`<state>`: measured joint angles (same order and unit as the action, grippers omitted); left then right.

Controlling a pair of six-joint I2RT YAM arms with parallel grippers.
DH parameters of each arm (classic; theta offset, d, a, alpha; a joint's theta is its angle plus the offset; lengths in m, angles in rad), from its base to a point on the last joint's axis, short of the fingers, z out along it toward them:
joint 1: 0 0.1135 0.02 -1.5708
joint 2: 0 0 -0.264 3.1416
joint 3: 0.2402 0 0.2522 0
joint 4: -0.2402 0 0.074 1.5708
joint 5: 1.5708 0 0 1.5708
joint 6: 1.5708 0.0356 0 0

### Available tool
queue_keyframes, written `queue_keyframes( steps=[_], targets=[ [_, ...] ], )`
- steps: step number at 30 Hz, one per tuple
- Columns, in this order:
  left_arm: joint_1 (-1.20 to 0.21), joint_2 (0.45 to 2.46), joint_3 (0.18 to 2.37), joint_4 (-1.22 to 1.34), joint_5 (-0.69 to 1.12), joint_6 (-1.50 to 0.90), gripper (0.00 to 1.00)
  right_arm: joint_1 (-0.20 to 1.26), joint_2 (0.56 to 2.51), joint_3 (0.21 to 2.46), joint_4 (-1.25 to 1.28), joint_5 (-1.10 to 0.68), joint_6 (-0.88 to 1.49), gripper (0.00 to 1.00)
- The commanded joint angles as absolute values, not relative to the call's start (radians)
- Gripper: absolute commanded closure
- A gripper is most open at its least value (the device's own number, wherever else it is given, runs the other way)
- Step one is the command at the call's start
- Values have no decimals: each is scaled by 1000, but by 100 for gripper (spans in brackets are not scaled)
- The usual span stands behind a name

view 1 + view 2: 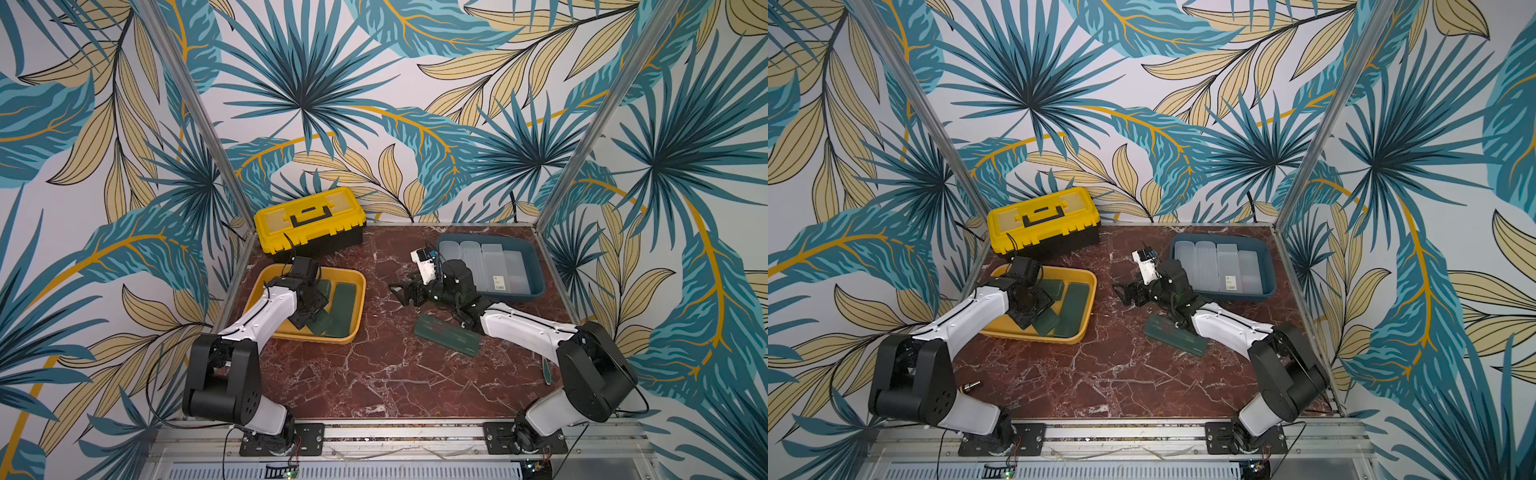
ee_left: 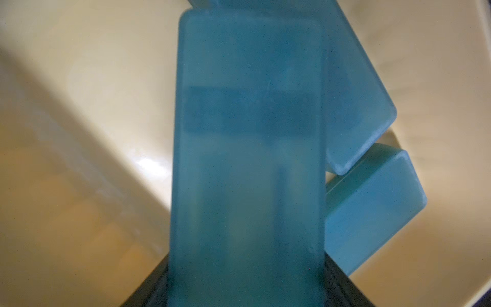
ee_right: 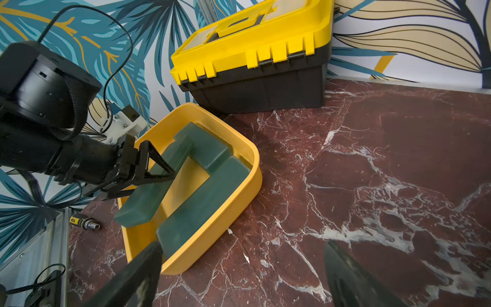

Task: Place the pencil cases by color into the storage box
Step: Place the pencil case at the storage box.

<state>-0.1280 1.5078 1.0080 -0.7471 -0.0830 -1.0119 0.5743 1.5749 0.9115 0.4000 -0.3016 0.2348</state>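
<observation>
My left gripper [image 1: 307, 318] is shut on a dark green pencil case [image 3: 143, 204], holding it tilted over the yellow storage box [image 1: 357, 282]. Its black fingers [image 2: 148, 289] flank the case [image 2: 247, 159] in the left wrist view. Two more green cases [image 1: 344, 305] [image 1: 326, 286] lie inside that box. Another green case [image 1: 446, 334] lies on the table beside my right arm. The blue storage box [image 1: 536, 266] at the back right holds several frosted white cases [image 1: 492, 262]. My right gripper [image 1: 401, 293] hovers open over mid-table, with nothing between its fingers [image 3: 132, 279].
A yellow-and-black toolbox [image 1: 309, 220] stands shut against the back wall, just behind the yellow box. A small screwdriver bit [image 1: 971, 386] lies near the left arm's base. A thin dark green piece [image 1: 546, 372] lies by the right table edge. Metal frame posts bound the table's sides.
</observation>
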Motion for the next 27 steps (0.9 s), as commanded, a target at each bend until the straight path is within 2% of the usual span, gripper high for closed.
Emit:
queue_keyframes(
  steps=[1,15,27],
  targets=[
    [-115,1525,1025,-755,-96,-1103,34,583,1593,902,486,-318,227,6],
    [-103,1480,991,-756,-176,-1317,35,585,1620,885,531,-318,252,6],
    [-102,1545,1013,-785,-251,-1397,38,585,1640,888,532,-309,253,6]
  ],
)
